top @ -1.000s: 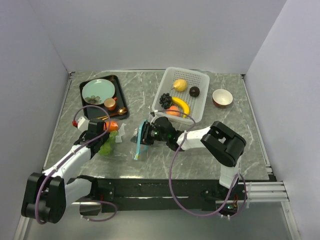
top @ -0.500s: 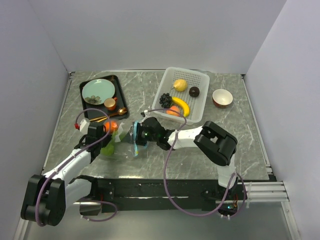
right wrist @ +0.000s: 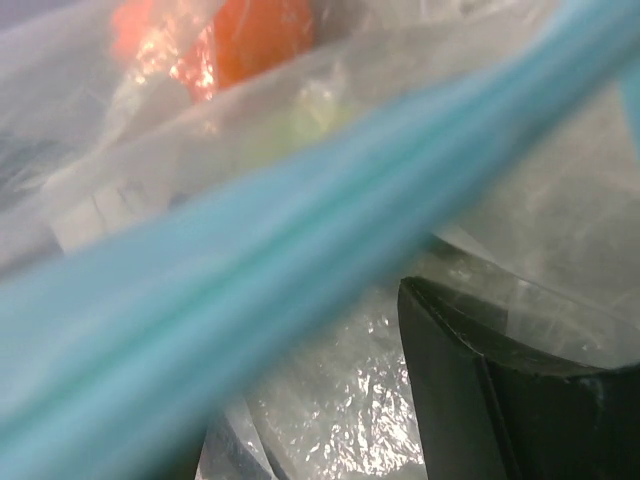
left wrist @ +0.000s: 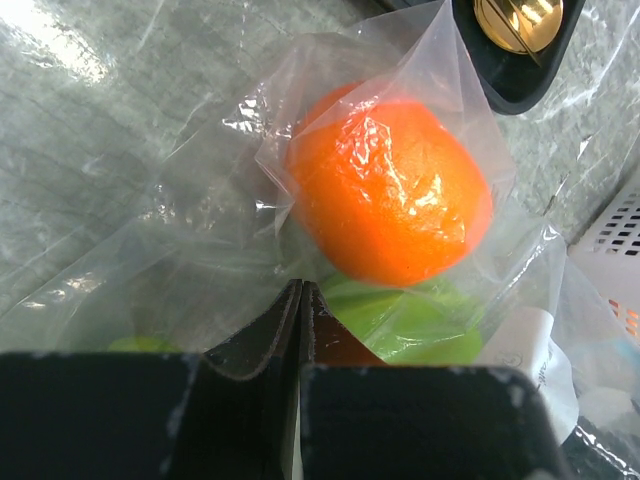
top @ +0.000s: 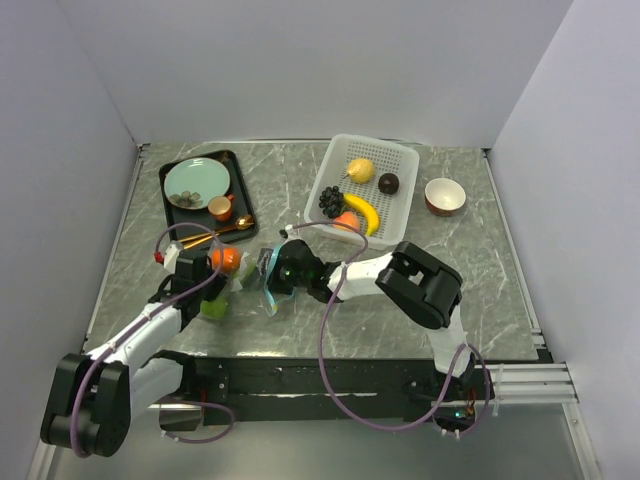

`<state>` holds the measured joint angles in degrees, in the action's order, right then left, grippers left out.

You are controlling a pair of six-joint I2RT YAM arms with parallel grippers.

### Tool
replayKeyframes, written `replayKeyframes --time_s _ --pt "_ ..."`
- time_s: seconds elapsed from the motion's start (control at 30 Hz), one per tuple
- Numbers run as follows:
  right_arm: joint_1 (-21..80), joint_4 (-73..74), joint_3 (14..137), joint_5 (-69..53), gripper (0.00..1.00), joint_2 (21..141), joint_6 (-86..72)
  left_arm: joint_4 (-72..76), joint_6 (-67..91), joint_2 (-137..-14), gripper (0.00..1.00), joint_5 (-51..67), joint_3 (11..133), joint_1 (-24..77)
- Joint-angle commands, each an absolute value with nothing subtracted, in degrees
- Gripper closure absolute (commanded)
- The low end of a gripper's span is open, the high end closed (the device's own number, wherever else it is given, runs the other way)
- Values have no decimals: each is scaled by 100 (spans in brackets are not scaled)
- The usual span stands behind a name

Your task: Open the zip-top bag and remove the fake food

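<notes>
The zip-top bag [top: 245, 280] lies crumpled on the marble table between my two grippers. Its teal zipper strip [top: 267, 285] faces right. Through the clear film show an orange [left wrist: 390, 190] and a green lime [left wrist: 415, 325]; the orange [top: 224, 259] also stands out in the top view. My left gripper [left wrist: 300, 300] is shut, pinching the bag's film just under the fruit. My right gripper [right wrist: 320, 420] is at the bag's mouth with its jaws apart. The blurred zipper strip [right wrist: 300, 230] crosses close in front of it, and crinkled film lies between its fingers [right wrist: 480, 390].
A white basket [top: 395, 155] at the back right holds a lemon [top: 360, 170], a dark ball [top: 389, 183], black grapes [top: 330, 201], a banana [top: 362, 212] and a peach. A black tray [top: 238, 175] with a teal plate, orange cup and gold spoon [top: 230, 229] is back left. A bowl [top: 444, 195] stands far right.
My right gripper has slid left to the bag's zipper edge and its jaws have spread apart. My left gripper kept its pinch and shifted slightly with the bag.
</notes>
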<state>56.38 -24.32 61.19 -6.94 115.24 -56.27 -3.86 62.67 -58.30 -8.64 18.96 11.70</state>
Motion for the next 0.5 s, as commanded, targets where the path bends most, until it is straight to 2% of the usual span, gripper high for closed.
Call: replayKeyframes --time_s 0.0,0.27,0.47 --pt "5678 -2373 5960 -168 24 11154 -5721 -747 6144 -5678 93 -773 1740 1178" --pt "5493 -2206 6275 -9 22 11276 -5897 -1045 5942 -5037 92 -642 1846 1186" --pt "5493 -1916 6723 228 20 11443 -5959 -976 5783 -5036 93 -378 1802 1178"
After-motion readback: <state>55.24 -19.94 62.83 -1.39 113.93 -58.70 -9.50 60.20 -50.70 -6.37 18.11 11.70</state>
